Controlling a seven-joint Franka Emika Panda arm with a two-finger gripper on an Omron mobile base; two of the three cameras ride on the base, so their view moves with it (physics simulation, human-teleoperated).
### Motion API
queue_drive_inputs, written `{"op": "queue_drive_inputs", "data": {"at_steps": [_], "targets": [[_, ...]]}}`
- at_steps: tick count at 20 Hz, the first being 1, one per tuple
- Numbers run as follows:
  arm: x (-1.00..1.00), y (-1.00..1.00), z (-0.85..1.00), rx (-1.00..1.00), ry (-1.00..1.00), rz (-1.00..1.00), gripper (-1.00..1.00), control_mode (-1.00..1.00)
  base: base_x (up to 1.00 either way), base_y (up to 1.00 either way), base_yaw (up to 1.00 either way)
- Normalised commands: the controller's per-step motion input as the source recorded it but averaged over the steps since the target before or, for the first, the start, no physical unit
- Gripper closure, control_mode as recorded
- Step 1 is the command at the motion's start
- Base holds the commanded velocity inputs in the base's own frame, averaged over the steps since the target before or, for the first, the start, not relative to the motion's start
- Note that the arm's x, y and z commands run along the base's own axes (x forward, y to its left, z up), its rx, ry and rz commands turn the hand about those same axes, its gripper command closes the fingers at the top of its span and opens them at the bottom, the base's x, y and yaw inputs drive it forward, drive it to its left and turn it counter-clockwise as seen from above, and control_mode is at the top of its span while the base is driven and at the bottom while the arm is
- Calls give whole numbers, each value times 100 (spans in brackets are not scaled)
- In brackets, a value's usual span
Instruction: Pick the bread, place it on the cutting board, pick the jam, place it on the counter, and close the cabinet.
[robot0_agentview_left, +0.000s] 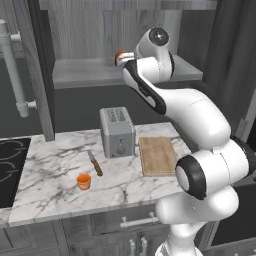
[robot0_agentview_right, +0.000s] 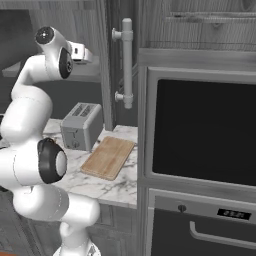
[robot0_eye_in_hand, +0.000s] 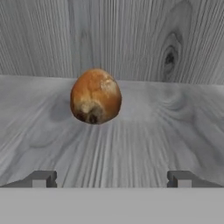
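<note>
Hand (robot0_eye_in_hand: 112, 178) spread wide short of the bread (robot0_eye_in_hand: 96, 96) at 12 o'clock on the shelf (robot0_eye_in_hand: 166, 131); off-centre closing risked rolling it away.

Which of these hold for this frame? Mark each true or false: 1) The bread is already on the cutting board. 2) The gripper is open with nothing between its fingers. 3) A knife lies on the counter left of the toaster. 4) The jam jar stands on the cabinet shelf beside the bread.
1) False. The bread sits on the grey cabinet shelf; the cutting board is bare.
2) True. The gripper is open, fingertips wide apart and short of the bread.
3) True. The knife lies on the counter, left of and in front of the toaster.
4) False. The jam stands on the counter near its front edge.
</note>
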Motion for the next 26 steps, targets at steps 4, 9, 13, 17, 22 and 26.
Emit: {"op": "queue_drive_inputs", "data": {"at_steps": [4,9,13,17,22,26], "targets": [[27,1,0,0,0,0,-100,-100,0,0,0],[32,0,0,1,0,0,-100,-100,0,0,0],[25,0,0,1,0,0,-100,-100,0,0,0],[16,3,0,1,0,0,-100,-100,0,0,0],[21,7,0,0,0,0,-100,-100,0,0,0],[19,10,0,0,0,0,-100,-100,0,0,0]]}}
